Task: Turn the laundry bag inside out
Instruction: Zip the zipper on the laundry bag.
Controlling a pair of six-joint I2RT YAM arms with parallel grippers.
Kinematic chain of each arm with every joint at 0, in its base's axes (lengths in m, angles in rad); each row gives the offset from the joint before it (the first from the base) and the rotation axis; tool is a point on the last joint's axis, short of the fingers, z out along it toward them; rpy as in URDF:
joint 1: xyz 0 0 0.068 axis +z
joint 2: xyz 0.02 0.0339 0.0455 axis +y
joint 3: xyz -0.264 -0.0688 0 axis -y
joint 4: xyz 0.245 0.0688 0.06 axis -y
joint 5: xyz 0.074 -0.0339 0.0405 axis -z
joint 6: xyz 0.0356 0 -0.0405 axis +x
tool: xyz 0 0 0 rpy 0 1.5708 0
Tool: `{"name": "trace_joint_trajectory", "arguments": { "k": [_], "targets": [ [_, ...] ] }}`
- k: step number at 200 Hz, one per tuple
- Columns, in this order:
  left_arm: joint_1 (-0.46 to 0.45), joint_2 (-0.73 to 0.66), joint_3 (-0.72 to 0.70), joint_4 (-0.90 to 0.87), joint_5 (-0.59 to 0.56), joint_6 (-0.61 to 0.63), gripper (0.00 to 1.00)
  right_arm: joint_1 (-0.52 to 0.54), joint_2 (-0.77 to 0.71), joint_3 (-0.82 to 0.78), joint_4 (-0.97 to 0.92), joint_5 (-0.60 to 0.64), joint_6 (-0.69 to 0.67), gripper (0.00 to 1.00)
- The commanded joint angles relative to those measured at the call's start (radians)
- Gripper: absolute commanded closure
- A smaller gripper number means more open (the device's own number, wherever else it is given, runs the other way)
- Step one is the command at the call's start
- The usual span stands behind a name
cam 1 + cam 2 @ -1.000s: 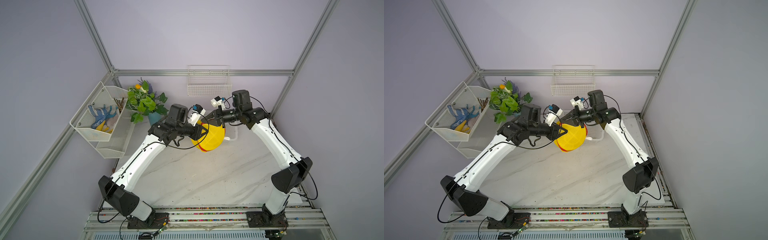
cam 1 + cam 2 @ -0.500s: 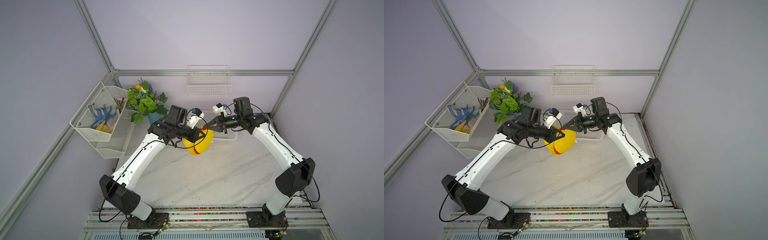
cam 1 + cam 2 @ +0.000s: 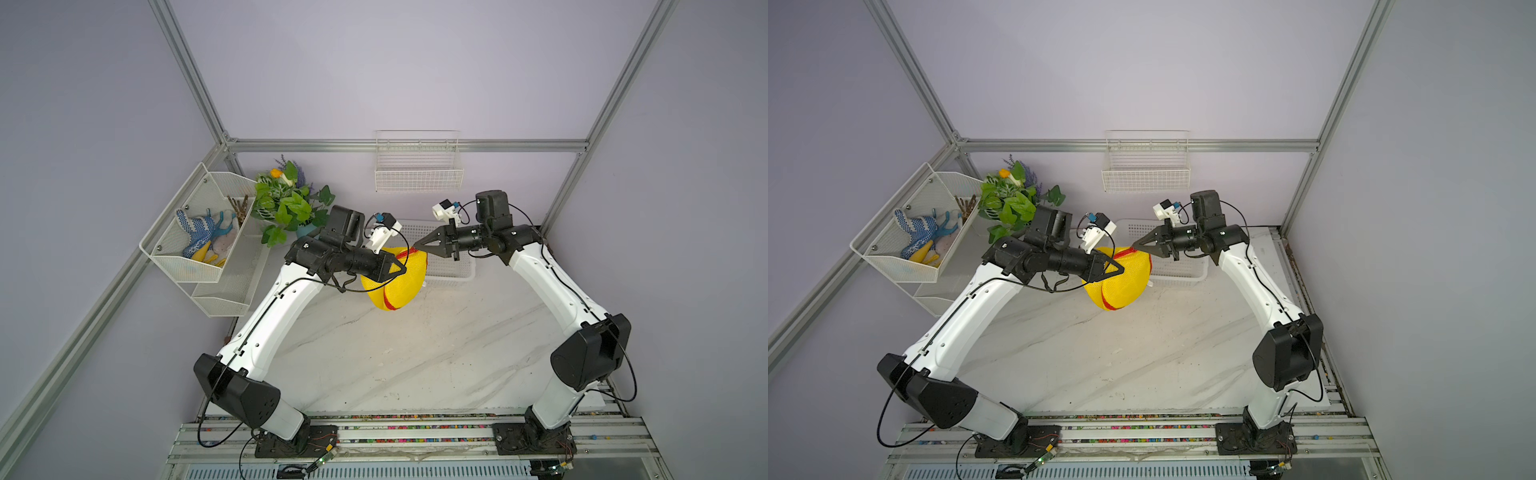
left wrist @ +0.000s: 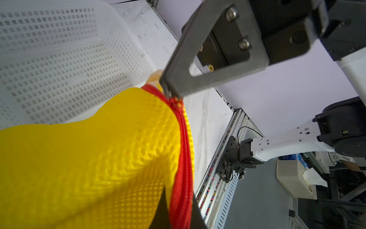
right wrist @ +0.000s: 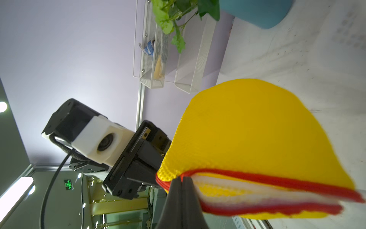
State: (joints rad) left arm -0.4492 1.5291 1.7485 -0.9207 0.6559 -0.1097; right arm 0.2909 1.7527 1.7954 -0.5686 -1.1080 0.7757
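Observation:
The laundry bag (image 3: 395,282) (image 3: 1119,286) is bright yellow mesh with red zipper trim. It hangs above the marble table, behind the middle, pinched at its top edge from both sides. My left gripper (image 3: 401,268) (image 3: 1121,269) is shut on the bag's red zipper edge, which runs between its jaws in the left wrist view (image 4: 179,214). My right gripper (image 3: 417,248) (image 3: 1133,248) is shut on the red trim at the bag's top corner (image 5: 182,181). In the wrist views the yellow mesh (image 4: 99,158) (image 5: 257,128) fills much of the picture. The bag's inside is hidden.
A white perforated plastic basket (image 3: 455,272) stands on the table just behind the bag. A potted plant (image 3: 291,203) is at the back left. A wire rack (image 3: 199,249) with gloves hangs on the left wall, a wire basket (image 3: 417,174) on the back wall.
The left jaws have closed fully onto the zipper edge. The bag has shifted a little to the left and now hangs narrower and lower between the two grippers.

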Motion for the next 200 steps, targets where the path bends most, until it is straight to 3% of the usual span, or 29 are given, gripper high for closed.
{"name": "trace_joint_trajectory", "arguments": {
  "k": [1, 32, 64, 87, 109, 126, 180, 200],
  "targets": [
    [0.03, -0.096, 0.152, -0.119, 0.069, -0.004, 1.0, -0.125, 0.046, 0.041, 0.011, 0.223, -0.018, 1.0],
    [0.03, -0.104, 0.158, -0.132, 0.065, -0.002, 1.0, -0.134, 0.051, 0.043, 0.013, 0.23, -0.022, 1.0],
    [0.033, -0.099, 0.217, -0.111, 0.07, -0.016, 1.0, -0.134, 0.02, -0.13, 0.053, 0.241, -0.032, 1.0],
    [0.07, -0.134, 0.195, 0.024, 0.132, -0.097, 1.0, -0.134, 0.003, -0.264, 0.115, 0.243, -0.014, 1.0],
    [0.132, -0.187, 0.127, 0.206, 0.203, -0.25, 1.0, -0.135, -0.009, -0.338, 0.152, 0.247, -0.006, 1.0],
    [0.166, -0.207, 0.099, 0.279, 0.242, -0.31, 1.0, -0.143, -0.016, -0.351, 0.178, 0.25, 0.008, 1.0],
    [0.211, -0.253, 0.059, 0.268, 0.26, -0.329, 1.0, -0.207, -0.034, -0.346, 0.202, 0.261, 0.03, 1.0],
    [0.21, -0.265, 0.014, 0.285, 0.256, -0.337, 1.0, -0.201, -0.048, -0.348, 0.261, 0.23, 0.095, 1.0]
  ]
}}
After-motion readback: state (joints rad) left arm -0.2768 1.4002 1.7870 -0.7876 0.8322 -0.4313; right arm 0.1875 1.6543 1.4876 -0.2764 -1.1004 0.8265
